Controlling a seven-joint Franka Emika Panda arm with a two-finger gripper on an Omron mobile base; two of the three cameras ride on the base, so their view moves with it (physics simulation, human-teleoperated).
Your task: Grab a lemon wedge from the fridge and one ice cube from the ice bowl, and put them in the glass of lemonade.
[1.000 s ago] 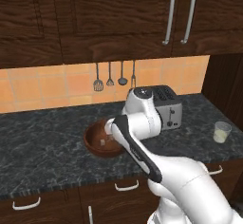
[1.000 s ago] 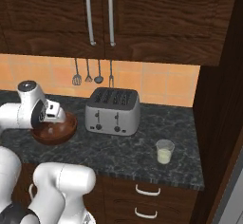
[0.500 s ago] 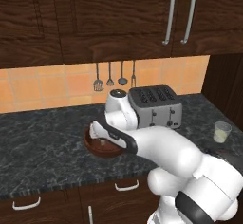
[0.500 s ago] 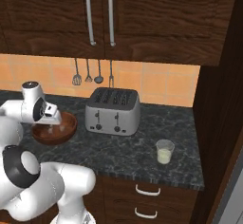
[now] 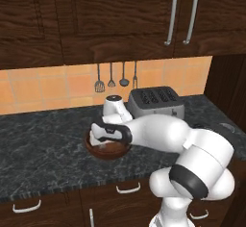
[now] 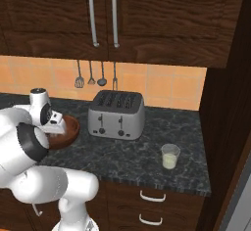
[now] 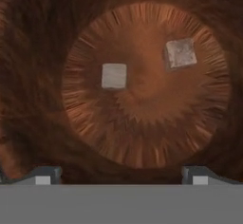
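The ice bowl of reddish-brown wood sits on the dark counter left of the toaster. My hand hangs straight over it, hiding most of its inside in both base views. In the hand view the bowl's floor is close below, with two ice cubes on it: a pale one left of centre and a greyer one at upper right. My gripper is open, its fingertips wide apart with nothing between them. The glass of lemonade stands on the counter's right part.
A silver four-slot toaster stands right of the bowl against the tiled wall. Utensils hang above it. Dark upper cabinets overhang the counter, and a tall dark panel closes the right side.
My arm has swung over and lowered onto the bowl; the hand now sits lower and covers the bowl's inside. Bowl, toaster and glass have stayed in place.
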